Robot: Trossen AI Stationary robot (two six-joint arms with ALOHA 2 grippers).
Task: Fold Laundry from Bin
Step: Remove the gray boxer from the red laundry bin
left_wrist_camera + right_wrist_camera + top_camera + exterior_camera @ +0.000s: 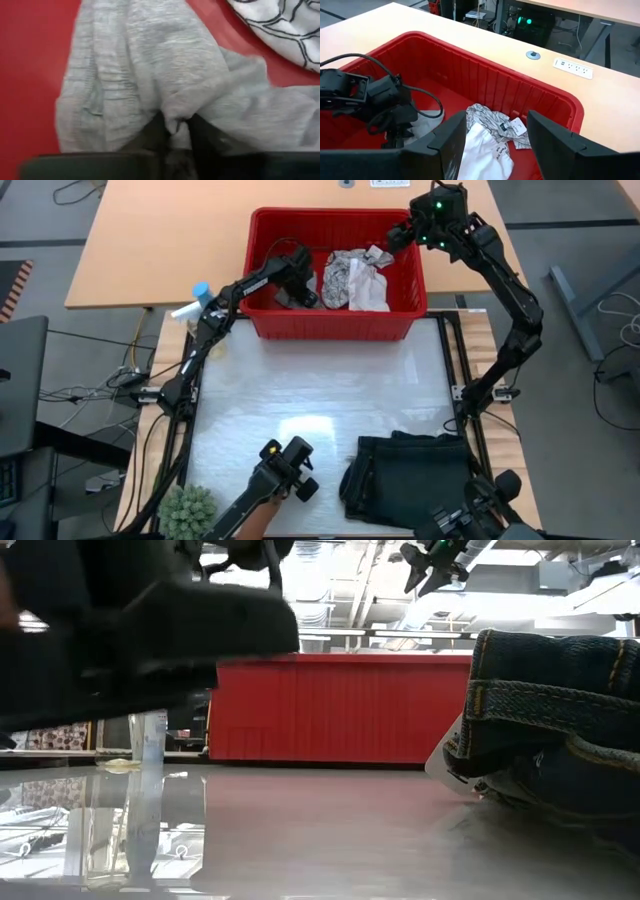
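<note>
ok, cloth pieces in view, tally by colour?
Grey cloth, pinched by the left pincer in the red bin: 1
White-grey leaf-patterned cloth, in bin: 1
Plain whitish cloth, in bin: 1
Dark folded garment, on table: 1
Total: 4

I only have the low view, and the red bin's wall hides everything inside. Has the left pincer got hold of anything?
Observer: Yes, the left pincer is pinched on a fold of the grey cloth inside the bin.
Operator: Where is the right pincer?
Observer: The right pincer hangs open above the bin's far right corner.
Operator: What else is in there?
Observer: A leaf-patterned cloth, beside the grey one.
</note>
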